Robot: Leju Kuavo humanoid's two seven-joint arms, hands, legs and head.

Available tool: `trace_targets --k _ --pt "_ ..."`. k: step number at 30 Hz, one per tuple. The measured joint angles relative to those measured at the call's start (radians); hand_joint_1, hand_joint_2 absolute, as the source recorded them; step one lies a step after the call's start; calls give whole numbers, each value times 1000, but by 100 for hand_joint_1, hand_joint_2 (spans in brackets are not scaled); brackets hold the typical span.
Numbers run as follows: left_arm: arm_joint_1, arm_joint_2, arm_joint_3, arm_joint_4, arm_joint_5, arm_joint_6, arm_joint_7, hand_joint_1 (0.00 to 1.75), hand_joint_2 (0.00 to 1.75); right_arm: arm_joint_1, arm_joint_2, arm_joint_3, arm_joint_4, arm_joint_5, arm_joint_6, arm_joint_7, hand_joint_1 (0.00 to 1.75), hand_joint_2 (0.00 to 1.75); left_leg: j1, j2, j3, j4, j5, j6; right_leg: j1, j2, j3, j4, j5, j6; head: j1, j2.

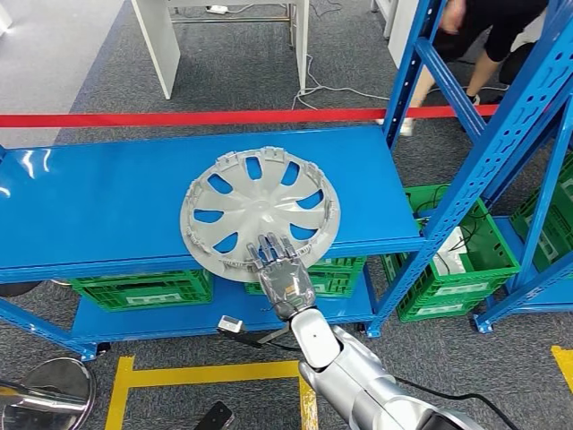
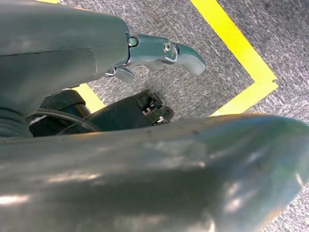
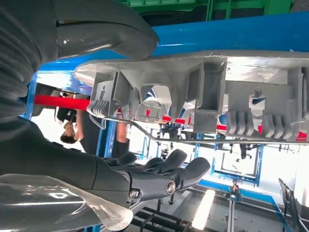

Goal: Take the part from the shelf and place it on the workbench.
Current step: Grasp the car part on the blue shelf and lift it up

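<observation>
At the far left of the head view the blue shelf (image 1: pixel 101 202) stretches across the scene, its flat top board bare and glossy on that side, with a green crate (image 1: pixel 141 288) tucked on the lower level beneath it. A red tape (image 1: pixel 202 117) is stretched above the floor behind the shelf. The left hand (image 2: pixel 160 50) shows in the left wrist view over grey carpet and a yellow floor line (image 2: pixel 233 43), fingers extended with nothing between them. Toward the middle of the shelf top lies the silver hubcap (image 1: pixel 260 215), flat, with its near edge jutting slightly over the front lip of the board. The right hand (image 1: pixel 280 269) reaches up from below to that near edge, its fingers (image 1: pixel 270 246) laid over the hubcap's rim; in the right wrist view the thumb lies on one side of the rim and the dark fingers (image 3: pixel 175 166) on the other with a gap between them and the part, so the grasp is not closed. Further right rise the blue uprights (image 1: pixel 473 152) of a neighbouring rack, more green crates (image 1: pixel 466 269) sit at floor level, and a person (image 1: pixel 486 36) bends at the upper right.
</observation>
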Motion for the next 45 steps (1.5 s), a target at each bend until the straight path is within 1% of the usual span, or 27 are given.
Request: trace_targets --k 18,19,20,22,23,24,30,45 --pt "0 0 0 0 7 -2 -1 0 0 0 8 1 0 0 17 -7 0 175 0 0 0 0 0 0 0 0 0 0 0 0 0 0" --pt "0 0 0 0 8 -2 -2 0 0 0 8 1 0 0 19 -4 31 175 0 0 0 0 0 0 0 0 0 0 0 0 0 0" --pt "1 0 1 0 9 -2 -2 0 0 -1 8 1 0 0 22 1 72 175 0 0 0 0 0 0 0 0 0 0 0 0 0 0" --pt "1 0 1 0 12 -2 -3 0 0 -1 8 3 0 0 31 14 159 175 0 0 0 0 0 0 0 0 0 0 0 0 0 0" --pt "1 0 1 0 13 -2 -4 0 0 -3 8 4 0 0 37 21 171 175 0 0 0 0 0 0 0 0 0 0 0 0 0 0" --pt "1 0 1 0 14 -2 -4 0 0 -4 8 4 0 0 44 28 175 175 0 0 0 0 0 0 0 0 0 0 0 0 0 0" --pt "1 0 1 0 18 -2 -5 0 0 -16 14 11 0 0 82 51 175 175 0 0 0 0 0 0 0 0 0 0 0 0 0 0" --pt "1 0 2 0 18 -2 -8 0 0 -28 18 27 0 0 89 54 175 175 0 0 0 0 0 0 0 0 0 0 0 0 0 0"
